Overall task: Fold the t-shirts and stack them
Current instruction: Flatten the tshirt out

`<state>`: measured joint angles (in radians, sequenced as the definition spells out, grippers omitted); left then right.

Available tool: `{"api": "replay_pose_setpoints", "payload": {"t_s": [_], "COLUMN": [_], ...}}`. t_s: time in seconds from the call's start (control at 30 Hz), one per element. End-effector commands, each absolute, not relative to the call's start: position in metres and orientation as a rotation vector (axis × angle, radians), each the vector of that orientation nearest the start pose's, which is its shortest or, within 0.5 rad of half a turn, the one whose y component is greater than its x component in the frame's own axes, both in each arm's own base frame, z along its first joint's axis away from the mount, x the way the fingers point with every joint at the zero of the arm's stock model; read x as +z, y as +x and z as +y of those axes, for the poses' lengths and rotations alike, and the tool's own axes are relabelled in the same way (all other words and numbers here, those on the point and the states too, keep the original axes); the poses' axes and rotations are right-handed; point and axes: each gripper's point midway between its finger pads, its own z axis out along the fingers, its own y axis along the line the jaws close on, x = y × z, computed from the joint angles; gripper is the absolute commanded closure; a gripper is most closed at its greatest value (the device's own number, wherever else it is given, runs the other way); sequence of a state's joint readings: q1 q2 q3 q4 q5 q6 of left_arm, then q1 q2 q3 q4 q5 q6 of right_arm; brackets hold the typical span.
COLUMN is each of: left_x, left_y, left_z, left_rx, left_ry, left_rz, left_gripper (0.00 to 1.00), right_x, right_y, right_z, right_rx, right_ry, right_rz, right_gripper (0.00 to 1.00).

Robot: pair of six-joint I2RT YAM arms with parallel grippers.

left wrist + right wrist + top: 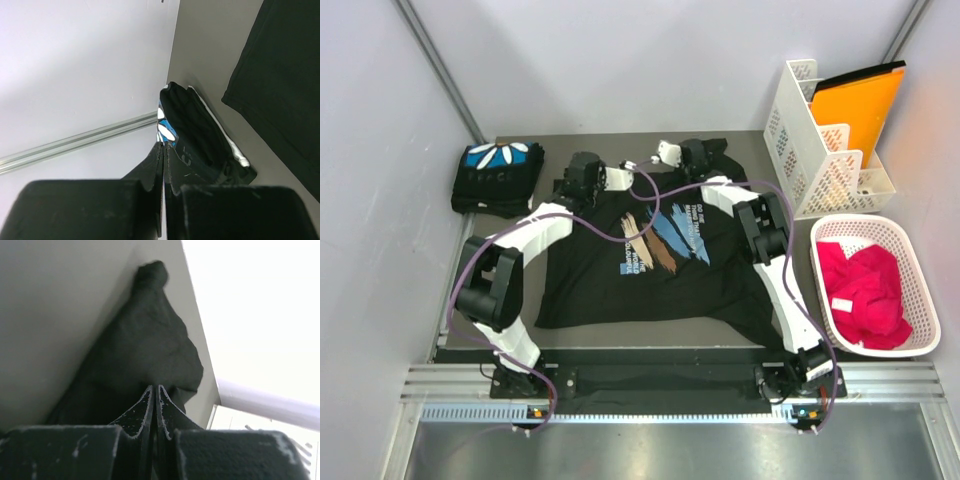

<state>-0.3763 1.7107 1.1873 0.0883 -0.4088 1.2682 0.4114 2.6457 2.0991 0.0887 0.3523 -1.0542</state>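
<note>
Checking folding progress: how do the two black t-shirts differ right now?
The petal-print t-shirt is folded into a compact bundle at the far left corner of the table; the brush-stroke t-shirt lies spread open in the middle. The first shows white petals on blue, the second blue-and-tan strokes with text. Both are black.

— What stands at the far right corner of the grey table point(760, 165)?
— A white perforated plastic file rack point(798, 130), upright, a flat orange folder point(860, 105) in it.
— And nearer?
— A white oval slotted plastic basket point(923, 290) just beside it, holding crumpled bright pink cloth point(865, 290).
</note>
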Motion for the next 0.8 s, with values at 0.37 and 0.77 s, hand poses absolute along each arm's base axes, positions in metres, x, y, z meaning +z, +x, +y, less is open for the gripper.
{"api": "replay_pose_setpoints", "payload": {"t_s": [0.37, 0.77], "left_x": [0.215, 0.255], "left_y": [0.488, 0.497], "left_z": [-0.1, -0.11], "left_rx": [0.924, 0.935], "left_ry": [1.289, 1.104], "left_rz": [1.601, 1.526], "left_gripper": [1.0, 1.0], "right_x": [0.165, 0.295], "right_y": [0.66, 0.633], "right_z": [0.19, 0.174], "right_rx": [-0.752, -0.739], "right_ry": [-0.872, -0.673], "right_rz": [1.583, 1.465], "right_gripper": [1.0, 0.91]}}
